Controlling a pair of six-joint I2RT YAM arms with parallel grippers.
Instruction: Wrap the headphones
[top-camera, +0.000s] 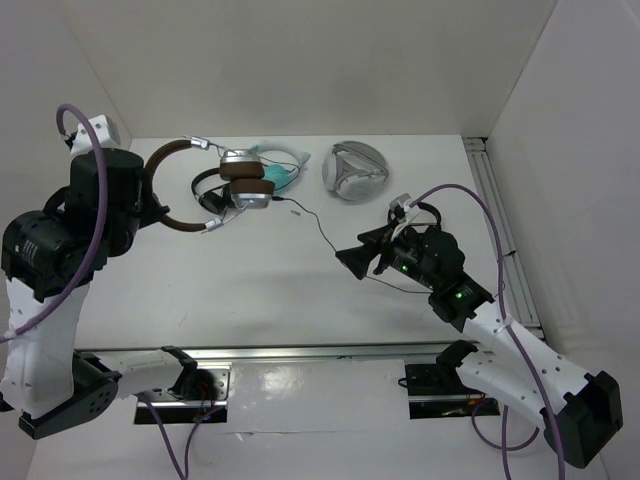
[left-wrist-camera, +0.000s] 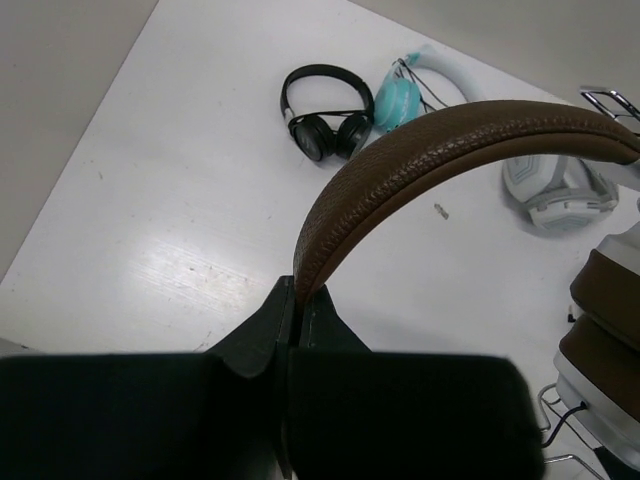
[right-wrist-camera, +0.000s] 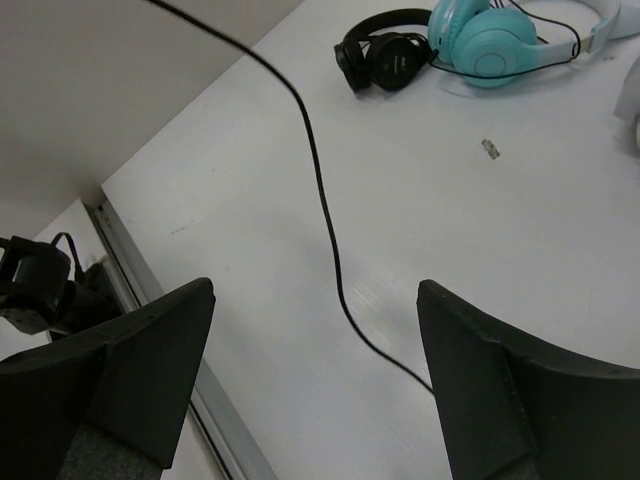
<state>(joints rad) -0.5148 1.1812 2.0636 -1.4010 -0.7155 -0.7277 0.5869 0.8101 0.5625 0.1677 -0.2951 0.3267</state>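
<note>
Desk edges: white walls (top-camera: 300, 60) stand behind, left and right of the headphones (top-camera: 245, 188). A metal rail (top-camera: 300, 352) runs along the front edge of the desk (top-camera: 250, 290), well in front of them.
Open room: a wide bare strip of desk lies between the headphones and the rail.
Headphones: near the back of the desk. The brown headband (left-wrist-camera: 420, 150) is held up in the air.
Left fingers (left-wrist-camera: 255, 335): pressed together on the middle of the headband, pinching it.
Cable (right-wrist-camera: 320, 190): thin and black. It runs from the headphones to the right, across the bare desk.
Right fingers (right-wrist-camera: 150, 350): spread wide apart, right of the headphones. The cable passes between them, and they do not pinch it.
Count of headphones: four. One brown pair, one small black pair (left-wrist-camera: 322, 110) and one teal pair (left-wrist-camera: 400, 100) right by the brown earcups, and one white pair (top-camera: 355, 170) further right.
Count of arms: two.
</note>
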